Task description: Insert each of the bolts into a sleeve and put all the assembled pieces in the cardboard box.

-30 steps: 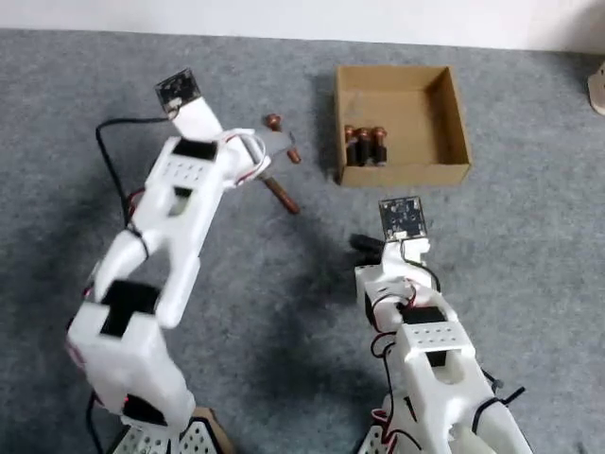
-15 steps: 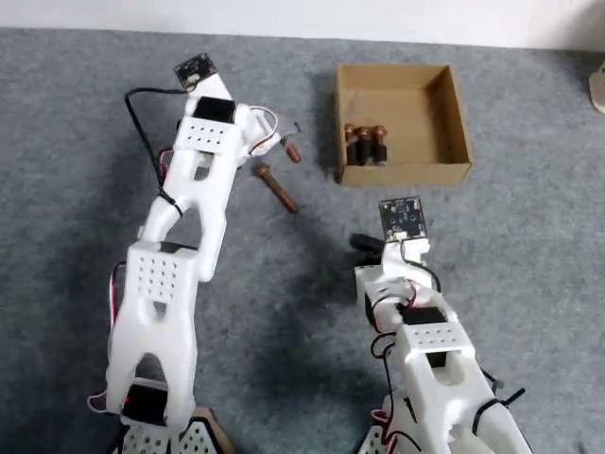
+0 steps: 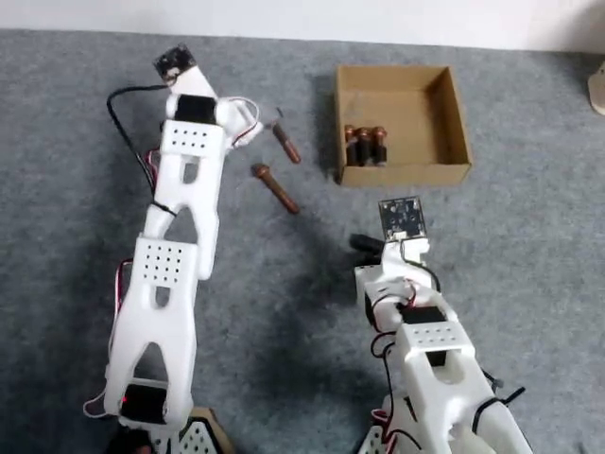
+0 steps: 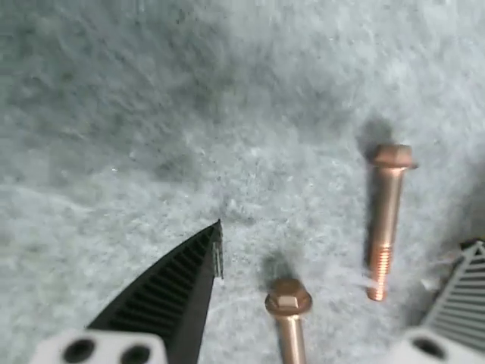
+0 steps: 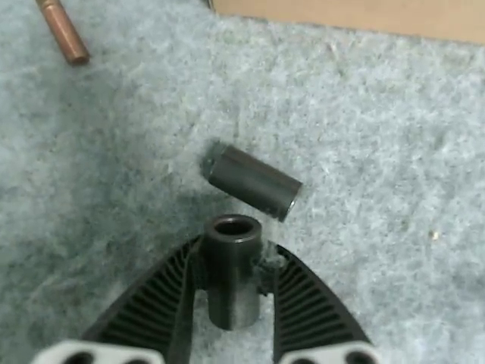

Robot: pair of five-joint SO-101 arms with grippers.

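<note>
Two copper bolts lie on the grey carpet, one (image 3: 286, 144) (image 4: 386, 216) nearer the box and one (image 3: 275, 187) (image 4: 288, 318) closer to the arms. My left gripper (image 3: 263, 121) (image 4: 345, 239) hovers open beside them, holding nothing. My right gripper (image 3: 367, 248) (image 5: 231, 288) is shut on an upright black sleeve (image 5: 231, 258). A second black sleeve (image 5: 254, 184) lies on the carpet just beyond it. The cardboard box (image 3: 452, 104) holds three assembled pieces (image 3: 365, 144) along its near wall.
The box's wall (image 5: 341, 15) stands a short way past the lying sleeve. The tip of a bolt (image 5: 64, 30) lies off to one side of the right gripper. Open carpet stretches between the two arms.
The left arm has stretched out and shifted its wrist a little, staying close to the bolts. The bolt nearer the box has stayed where it was. The right arm has kept still with its sleeve.
</note>
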